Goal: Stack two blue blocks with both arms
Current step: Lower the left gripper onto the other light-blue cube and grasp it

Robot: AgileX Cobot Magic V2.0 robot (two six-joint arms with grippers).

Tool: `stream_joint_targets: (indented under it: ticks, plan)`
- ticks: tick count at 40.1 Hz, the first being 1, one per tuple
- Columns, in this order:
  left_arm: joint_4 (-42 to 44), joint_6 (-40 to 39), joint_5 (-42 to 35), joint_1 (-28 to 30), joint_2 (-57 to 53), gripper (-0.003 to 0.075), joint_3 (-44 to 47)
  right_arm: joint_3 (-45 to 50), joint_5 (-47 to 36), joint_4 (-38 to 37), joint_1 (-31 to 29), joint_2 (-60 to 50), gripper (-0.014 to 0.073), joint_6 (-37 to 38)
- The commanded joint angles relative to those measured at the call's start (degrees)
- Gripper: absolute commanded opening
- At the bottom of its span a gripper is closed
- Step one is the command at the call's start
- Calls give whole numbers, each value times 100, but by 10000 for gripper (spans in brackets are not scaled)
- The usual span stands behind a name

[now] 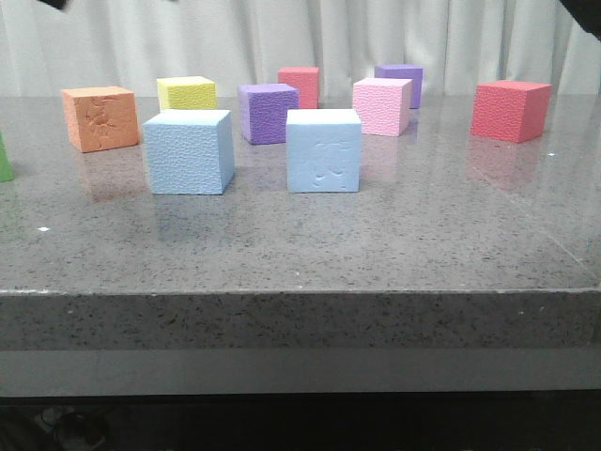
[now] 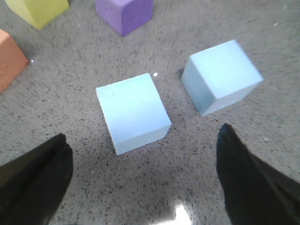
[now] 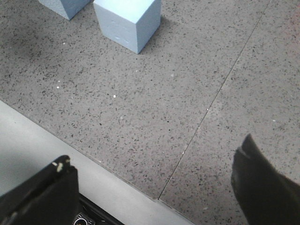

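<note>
Front view: two blue blocks sit side by side, apart, near the table's middle, left blue block (image 1: 189, 151) and right blue block (image 1: 324, 150). Behind them are seen an orange cube (image 1: 100, 118), yellow cube (image 1: 186, 93), two purple cubes, a pink cube (image 1: 382, 105) and two red cubes. Only small parts of the grippers are visible here, at the top corners.

Left wrist view: left gripper (image 2: 140, 176) is spread wide, empty, hovering above the table with the left block just beyond its fingers.

Right wrist view: right gripper (image 3: 157, 187) is spread wide, empty, held over the table's near edge (image 3: 51, 140), well apart from the blocks.

Step judged: approach, nothing grasped yet. Next move calls for a descent until the fingers straddle a block, then closing.
</note>
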Motion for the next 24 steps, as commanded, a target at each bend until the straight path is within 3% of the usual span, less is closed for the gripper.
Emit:
stream_joint_targets:
  ticks: [1, 10, 24]
  plan:
    - [53, -278, 343, -37, 626, 608, -924, -149, -330, 16, -17, -85, 662, 14]
    - [603, -1045, 1314, -37, 1980, 609, -2182, -149, -330, 16, -17, -85, 662, 14]
    - [348, -1265, 1334, -37, 2638, 607, -2487, -149, -330, 16, -17, -85, 662, 14]
